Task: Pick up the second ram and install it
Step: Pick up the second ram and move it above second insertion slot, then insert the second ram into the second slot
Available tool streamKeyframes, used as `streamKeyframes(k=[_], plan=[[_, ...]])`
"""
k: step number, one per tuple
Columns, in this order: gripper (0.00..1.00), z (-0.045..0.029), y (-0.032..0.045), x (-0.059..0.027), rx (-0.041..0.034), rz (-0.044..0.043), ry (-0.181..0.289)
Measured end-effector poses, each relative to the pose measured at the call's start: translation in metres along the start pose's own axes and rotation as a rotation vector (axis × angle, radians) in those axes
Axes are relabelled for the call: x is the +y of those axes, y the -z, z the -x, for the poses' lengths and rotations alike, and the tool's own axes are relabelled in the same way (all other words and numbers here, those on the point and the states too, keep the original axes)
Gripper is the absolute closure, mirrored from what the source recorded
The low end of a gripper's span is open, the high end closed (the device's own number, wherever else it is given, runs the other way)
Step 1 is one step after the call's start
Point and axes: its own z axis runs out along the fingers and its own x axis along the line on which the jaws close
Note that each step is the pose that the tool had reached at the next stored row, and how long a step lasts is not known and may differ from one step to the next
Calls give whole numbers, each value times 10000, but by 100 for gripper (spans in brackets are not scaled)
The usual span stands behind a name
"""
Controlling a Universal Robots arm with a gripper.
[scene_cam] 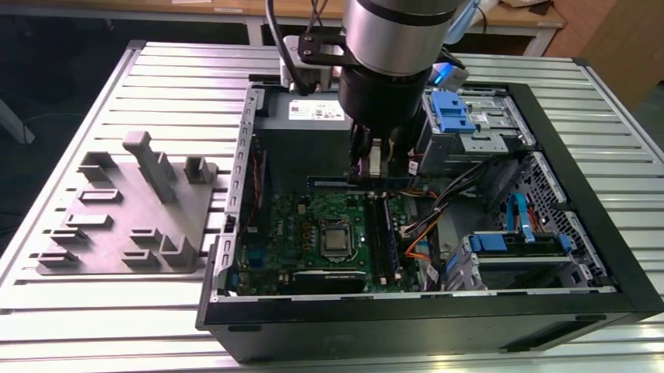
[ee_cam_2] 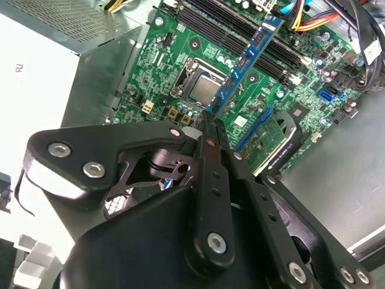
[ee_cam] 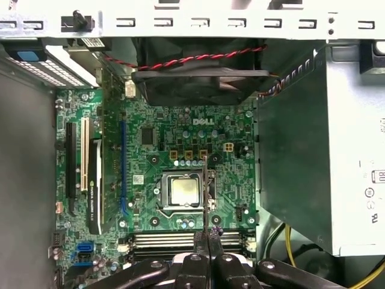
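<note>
My gripper point(scene_cam: 369, 172) hangs inside the open computer case point(scene_cam: 581, 256), above the motherboard point(scene_cam: 301, 233). It is shut on the second ram point(ee_cam_2: 243, 60), a thin blue-green strip that sticks out from between the fingertips point(ee_cam_2: 206, 120). In the first wrist view the second ram point(ee_cam: 205, 192) is edge-on, a thin line over the processor socket point(ee_cam: 183, 191), held by my gripper point(ee_cam: 208, 241). The strip hangs clear above the board and lies crosswise to the long black memory slots point(ee_cam: 180, 241). In the exterior view the second ram point(scene_cam: 334, 183) is a short bluish bar just below the fingers.
A grey fixture point(scene_cam: 135, 214) with upright posts stands on the slatted table at the exterior view's left. Inside the case are the power supply point(scene_cam: 306, 128), blue drive brackets point(scene_cam: 455, 113), bundled cables point(scene_cam: 436, 214), a rear fan point(ee_cam: 198, 78) and an expansion card point(ee_cam: 95, 180).
</note>
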Motion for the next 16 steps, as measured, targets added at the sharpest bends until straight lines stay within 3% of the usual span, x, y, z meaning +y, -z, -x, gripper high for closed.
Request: streamKeyframes(k=[16], plan=[[92,-1,-22,-1,1,0,-3]])
